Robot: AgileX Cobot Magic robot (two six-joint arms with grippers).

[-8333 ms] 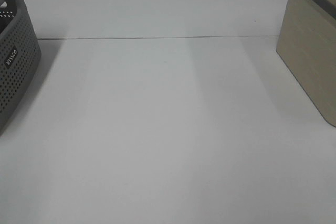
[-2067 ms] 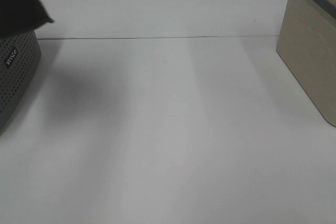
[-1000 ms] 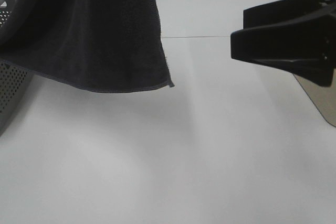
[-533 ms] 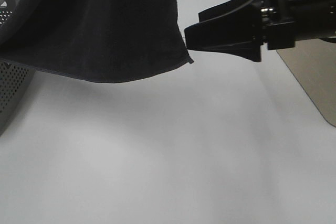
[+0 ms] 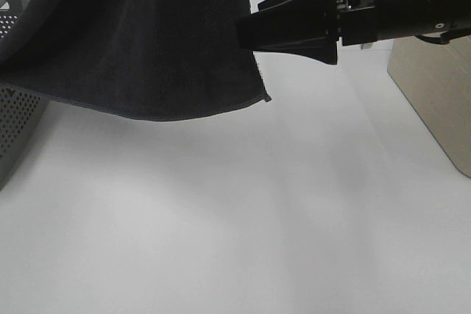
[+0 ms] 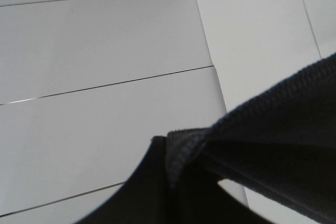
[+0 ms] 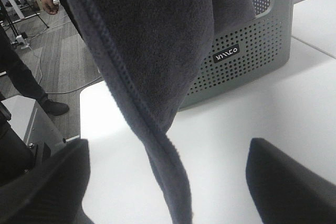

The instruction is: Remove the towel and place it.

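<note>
White table (image 5: pixel 243 226) spans the whole scene. The towel (image 5: pixel 140 34) hangs in the air over the table's far left, top out of frame. Its lower hem is clear of the surface and its free corner points toward centre. Grey perforated basket (image 5: pixel 16 119) sits at the left edge, partly behind the cloth. Beige box (image 5: pixel 434 101) is at the right edge. Right gripper (image 5: pixel 249 21) reaches in from the right, fingers spread. In the right wrist view the towel's hemmed side edge (image 7: pixel 157 135) hangs down between the two fingers (image 7: pixel 47 182), not pinched. Left gripper (image 6: pixel 142 187) is closed on the towel.
</note>
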